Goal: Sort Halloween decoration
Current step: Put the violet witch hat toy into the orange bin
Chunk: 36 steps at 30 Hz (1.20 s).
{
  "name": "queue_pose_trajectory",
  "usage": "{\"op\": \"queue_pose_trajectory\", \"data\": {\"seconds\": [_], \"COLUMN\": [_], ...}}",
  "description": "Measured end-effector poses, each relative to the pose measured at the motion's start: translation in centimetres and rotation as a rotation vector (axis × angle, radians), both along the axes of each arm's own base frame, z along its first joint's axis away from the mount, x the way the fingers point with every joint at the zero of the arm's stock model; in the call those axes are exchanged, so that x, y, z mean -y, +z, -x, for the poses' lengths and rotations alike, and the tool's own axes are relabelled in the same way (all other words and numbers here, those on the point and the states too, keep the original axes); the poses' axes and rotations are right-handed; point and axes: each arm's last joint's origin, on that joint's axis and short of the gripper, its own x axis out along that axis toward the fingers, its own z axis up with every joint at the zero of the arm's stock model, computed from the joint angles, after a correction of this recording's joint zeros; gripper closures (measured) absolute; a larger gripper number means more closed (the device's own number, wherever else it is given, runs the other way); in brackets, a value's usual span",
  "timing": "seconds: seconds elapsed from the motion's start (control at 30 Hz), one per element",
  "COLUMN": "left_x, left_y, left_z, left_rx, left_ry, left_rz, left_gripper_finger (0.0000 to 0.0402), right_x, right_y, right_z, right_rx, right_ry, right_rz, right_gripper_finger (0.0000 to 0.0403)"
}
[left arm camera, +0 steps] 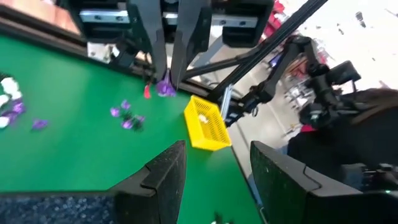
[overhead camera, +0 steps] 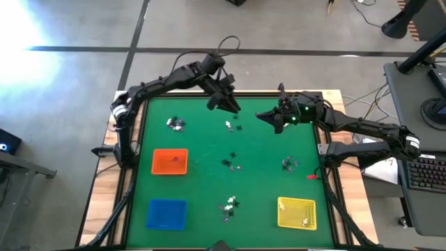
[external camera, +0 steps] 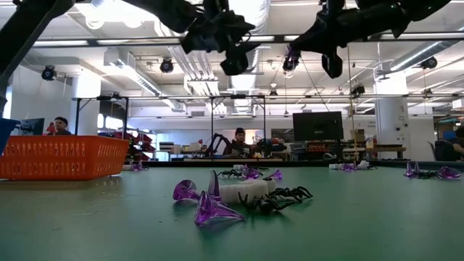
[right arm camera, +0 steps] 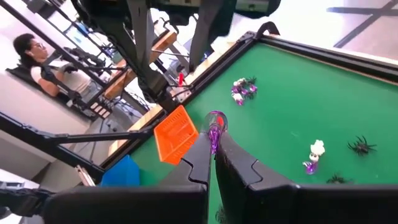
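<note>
Green table (overhead camera: 209, 202) carries scattered trinket clusters (overhead camera: 231, 203). Overhead: left gripper (overhead camera: 224, 102) hovers at the far edge, jaws wide, empty. Right wrist view: right gripper (right arm camera: 212, 142) is clamped on a purple trinket (right arm camera: 216, 122) — carrying step. Next, judged: release over the matching tray — possibly the orange tray (right arm camera: 174, 138).

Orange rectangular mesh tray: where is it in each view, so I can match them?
High view: orange rectangular mesh tray on the table's left half, next to the blue tray.
Low view: far left.
Left wrist view: not in it.
Right wrist view: beside the blue tray, behind the purple trinket pinched in the right gripper.
Shared landmark: the green table surface.
</note>
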Motion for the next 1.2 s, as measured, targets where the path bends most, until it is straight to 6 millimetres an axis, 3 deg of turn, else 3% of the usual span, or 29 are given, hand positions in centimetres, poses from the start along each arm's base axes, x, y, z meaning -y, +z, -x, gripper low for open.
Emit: {"op": "queue_pose_trajectory", "data": {"seconds": [0.47,1.2], "left_x": [1.4,2.3], "left_y": [-0.1,0.4], "left_z": [-1.8,-2.6], "left_rx": [0.057,0.039], "left_ry": [0.064,0.085], "left_rz": [-0.057,0.007], "left_gripper_finger": [0.024,0.024], "right_x": [0.0,-0.7], "right_y": [0.8,0.7], "right_z": [-0.2,-1.6], "right_rx": [0.079,0.122], "right_ry": [0.001,0.048], "right_rz": [0.02,0.033], "right_gripper_finger": [0.0394,0.0394]}}
